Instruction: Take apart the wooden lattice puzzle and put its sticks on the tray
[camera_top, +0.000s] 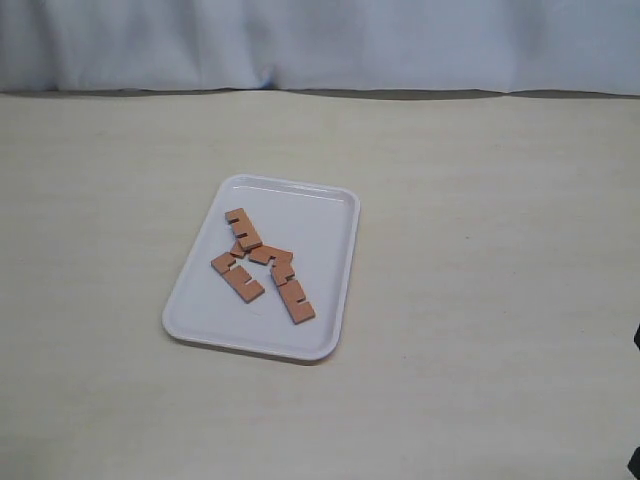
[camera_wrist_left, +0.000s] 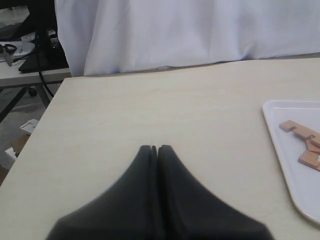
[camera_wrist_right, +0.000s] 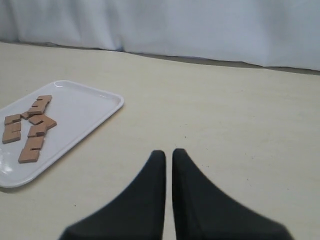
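Observation:
The white tray (camera_top: 325, 235) lies near the middle of the pale table. On it are the sticks (camera_top: 275, 258), notched orange-brown bars lying loose in a rough heap, some touching. No interlocked lattice puzzle shows in any view. My left gripper (camera_wrist_left: 154, 147) is shut and holds nothing; it hovers over bare table, with the tray (camera_wrist_left: 290, 150) and the sticks (camera_wrist_left: 300, 131) well off to one side. My right gripper (camera_wrist_right: 166, 152) is shut apart from a thin slit with nothing in it. It too is away from the tray (camera_wrist_right: 85, 107) and the sticks (camera_wrist_right: 37, 125). Neither gripper appears in the exterior view.
A white cloth backdrop (camera_top: 320, 40) hangs behind the table's far edge. In the left wrist view the table's side edge (camera_wrist_left: 35, 135) drops to a floor with cables and dark equipment (camera_wrist_left: 40, 50). A dark sliver (camera_top: 636, 340) shows at the exterior view's right border.

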